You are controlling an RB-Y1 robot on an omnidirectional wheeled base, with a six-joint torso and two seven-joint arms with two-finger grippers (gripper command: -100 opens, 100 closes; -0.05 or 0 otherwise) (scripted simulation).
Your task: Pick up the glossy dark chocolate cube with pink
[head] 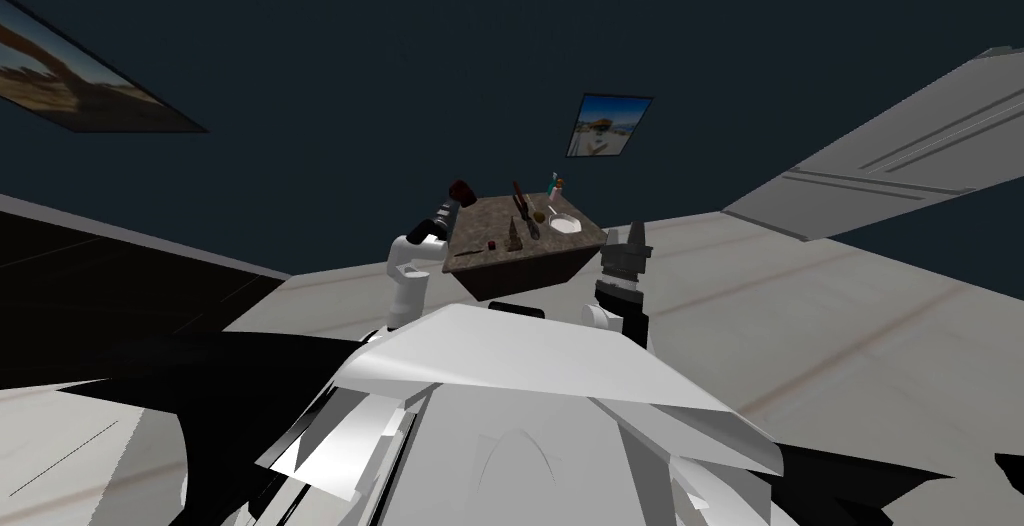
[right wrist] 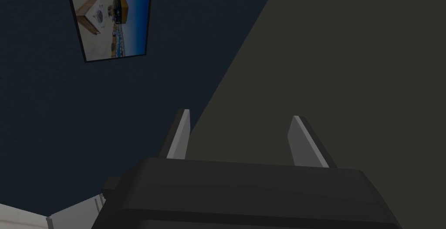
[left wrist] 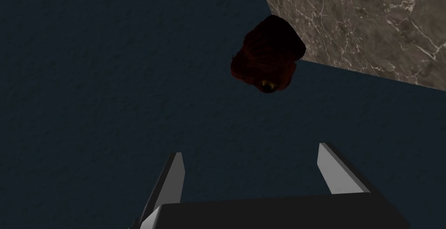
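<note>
A dark reddish-brown lump [left wrist: 268, 52] with a small yellowish spot hangs ahead of my left gripper [left wrist: 250, 149], beside the corner of the brown marble table [left wrist: 370, 21]. It sits well beyond the fingertips and nothing lies between the open fingers. In the head view the same lump [head: 460, 191] is just past my left gripper [head: 450, 206], at the left edge of the table [head: 480, 225]. I cannot tell whether it rests on anything. A tiny red piece [head: 491, 245] lies on the tabletop near its front. My right gripper [head: 626, 234] stands open at the table's right side, fingers [right wrist: 185, 128] apart.
On the table stand a white bowl [head: 565, 222], a small bottle [head: 555, 186], a dark cone [head: 514, 235] and a dark upright tool [head: 522, 200]. A dark blue wall rises behind the table. A closed grey door [head: 900, 165] is on the right.
</note>
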